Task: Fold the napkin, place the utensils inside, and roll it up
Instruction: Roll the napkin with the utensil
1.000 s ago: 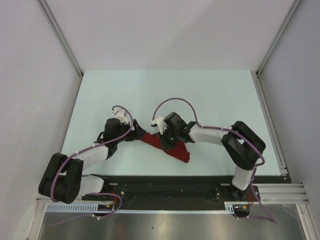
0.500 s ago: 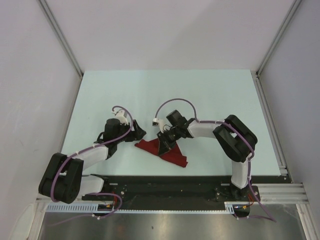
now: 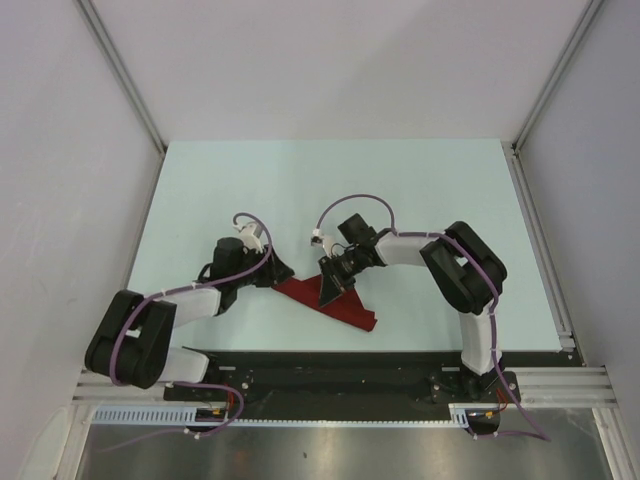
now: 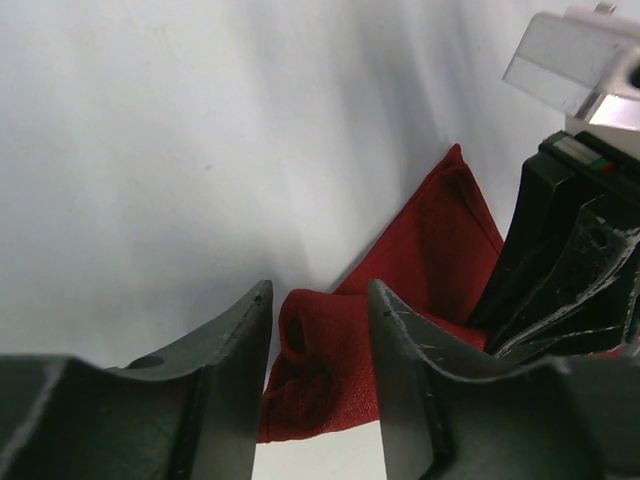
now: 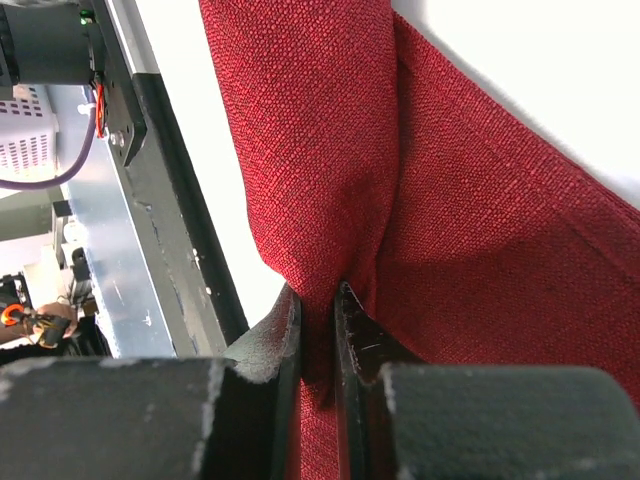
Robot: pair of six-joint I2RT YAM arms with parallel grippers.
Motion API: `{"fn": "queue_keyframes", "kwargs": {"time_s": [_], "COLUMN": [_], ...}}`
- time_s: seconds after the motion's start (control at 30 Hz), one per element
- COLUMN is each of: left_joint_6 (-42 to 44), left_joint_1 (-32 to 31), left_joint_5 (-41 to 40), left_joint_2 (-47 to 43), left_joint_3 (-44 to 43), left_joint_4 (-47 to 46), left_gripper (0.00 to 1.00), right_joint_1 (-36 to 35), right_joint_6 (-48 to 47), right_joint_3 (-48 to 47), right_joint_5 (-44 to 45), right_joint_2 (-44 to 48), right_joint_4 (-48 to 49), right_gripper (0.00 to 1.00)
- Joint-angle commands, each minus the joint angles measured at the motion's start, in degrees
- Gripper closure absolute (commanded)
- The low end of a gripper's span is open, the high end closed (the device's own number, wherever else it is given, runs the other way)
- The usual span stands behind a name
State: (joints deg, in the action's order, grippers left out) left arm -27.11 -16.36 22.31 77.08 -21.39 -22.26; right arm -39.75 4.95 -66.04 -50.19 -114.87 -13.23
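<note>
Top external view: the dark red napkin (image 3: 347, 311) lies on the pale surface (image 3: 300, 180) just ahead of the 2 arm bases, bunched into a long slanting strip. Its left tip is near the left arm and its other end trails toward the near right.

The left pincer (image 3: 279, 270) sits low at the strip's left tip. The right pincer (image 3: 329, 290) presses down on the middle of the strip from the far side. The 2 pincers are near each other, with only a short stretch of cloth between them.

In the left wrist view, the left fingers (image 4: 240, 370) stand apart. A rounded, rolled end of the napkin lies between them. A thin dark gap shows on the left finger's side, so they are spread around the cloth rather than pinching it. Beyond, the cloth narrows to a point on the surface, and the black body of the right arm stands against its right edge.

In the right wrist view, the right fingers (image 5: 262, 345) are nearly together and pinch a raised fold of the napkin. The fold rises as a thick ridge above them, and flat cloth spreads to the right.
</note>
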Motion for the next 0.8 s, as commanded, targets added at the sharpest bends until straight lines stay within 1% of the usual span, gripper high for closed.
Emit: {"fn": "queue_keyframes", "kwargs": {"time_s": [0.0,0.1,0.17,0.2,0.27,0.3,0.33,0.37,0.4,0.47,0.5,0.6,0.63,0.7,0.73,0.77], "left_joint_6": [-0.66,-1.71,-2.41,-2.85,-2.86,-2.51,-2.24,-1.98,-1.72,-1.54,-1.54,-1.45,-1.45,-1.45,-1.45,-1.54], "left_joint_1": [0.28,0.19,0.10,0.10,-0.25,-0.25,-0.25,-0.25,-0.25,-0.25,-0.25,-0.25,-0.25,-0.25,-0.25,-0.25], "left_joint_5": [2.92,3.62,4.67,5.11,4.94,4.77,4.59,4.42,4.33,3.89,3.80,3.62,3.62,3.62,3.62,3.62], "left_joint_2": [1.58,2.37,2.81,2.81,2.99,3.08,3.08,3.25,3.17,3.17,3.17,3.43,3.43,3.87,4.04,4.13], "left_joint_3": [-0.06,1.78,2.84,3.02,2.76,2.49,2.14,1.96,1.96,2.14,2.14,1.96,1.88,1.70,1.61,1.52], "left_joint_4": [-2.26,-4.27,-5.68,-6.12,-6.39,-6.04,-5.26,-4.90,-4.72,-4.46,-4.46,-4.02,-3.93,-3.84,-3.84,-3.93], "left_gripper": [0.55,0.57,0.64,0.74,0.87,0.98,1.00,1.00,1.00,1.00,1.00,1.00,1.00,1.00,1.00,1.00], "right_joint_1": [1.16,1.34,1.34,1.43,1.43,1.43,1.43,1.51,1.51,1.86,1.78,1.78,1.26,-0.23,-1.37,-3.56], "right_joint_6": [-0.91,-1.35,-1.70,-1.70,-1.87,-1.96,-2.05,-2.31,-2.40,-2.49,-3.19,-2.76,-2.58,-3.19,-3.71,-4.33], "right_joint_3": [-1.19,-1.81,-2.33,-2.43,-2.60,-2.78,-3.04,-3.22,-4.00,-5.41,-6.81,-8.22,-8.40,-7.70,-6.57,-5.95], "right_joint_5": [5.37,5.55,5.98,6.07,6.34,6.42,7.56,8.18,8.88,10.64,10.99,14.68,17.38,21.96,27.12,29.43], "right_joint_2": [-2.11,-2.38,-2.73,-2.90,-2.64,-1.68,-1.06,-0.28,0.52,2.45,2.89,6.23,8.50,11.50,12.81,15.00], "right_joint_4": [-2.93,-3.55,-3.90,-4.17,-4.17,-4.43,-4.95,-5.39,-6.62,-9.08,-11.61,-14.61,-14.80,-14.02,-13.49,-12.61], "right_gripper": [1.00,1.00,1.00,1.00,0.98,0.92,0.87,0.81,0.71,0.63,0.56,0.47,0.44,0.41,0.40,0.40]}}
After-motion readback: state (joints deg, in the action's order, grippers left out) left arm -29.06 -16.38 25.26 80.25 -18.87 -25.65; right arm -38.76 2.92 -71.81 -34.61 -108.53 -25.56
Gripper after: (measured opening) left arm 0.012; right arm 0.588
